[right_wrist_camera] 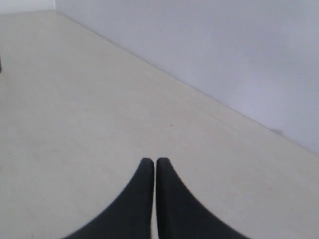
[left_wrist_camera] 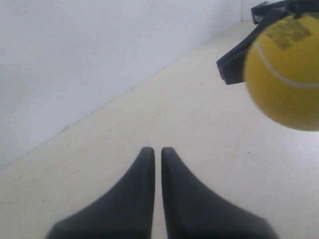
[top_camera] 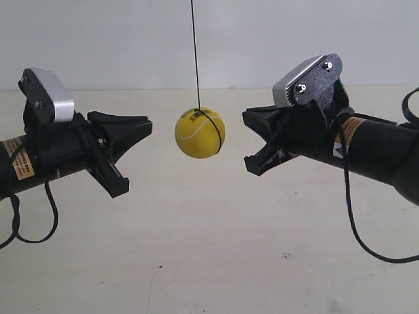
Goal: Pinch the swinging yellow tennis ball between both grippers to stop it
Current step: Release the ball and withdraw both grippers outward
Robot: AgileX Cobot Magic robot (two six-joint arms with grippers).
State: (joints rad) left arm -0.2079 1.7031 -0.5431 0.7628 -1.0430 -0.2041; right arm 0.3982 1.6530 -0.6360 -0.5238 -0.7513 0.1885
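Note:
The yellow tennis ball [top_camera: 200,133] hangs on a thin black string [top_camera: 195,52] between two black arms. The gripper [top_camera: 150,123] of the arm at the exterior view's left points at the ball, a short gap away. The gripper [top_camera: 245,116] of the arm at the exterior view's right faces it from the other side, also apart. In the left wrist view the ball [left_wrist_camera: 285,74] floats off to one side of my shut left gripper [left_wrist_camera: 154,149], with the other arm's jaws [left_wrist_camera: 234,62] behind it. My right gripper [right_wrist_camera: 151,160] is shut on nothing, and its view does not show the ball.
A pale cream tabletop [top_camera: 209,248] lies under everything, and a plain white wall [top_camera: 131,39] stands behind it. Black cables [top_camera: 357,222] loop down from both arms. Each gripper carries a silver-grey block [top_camera: 298,82].

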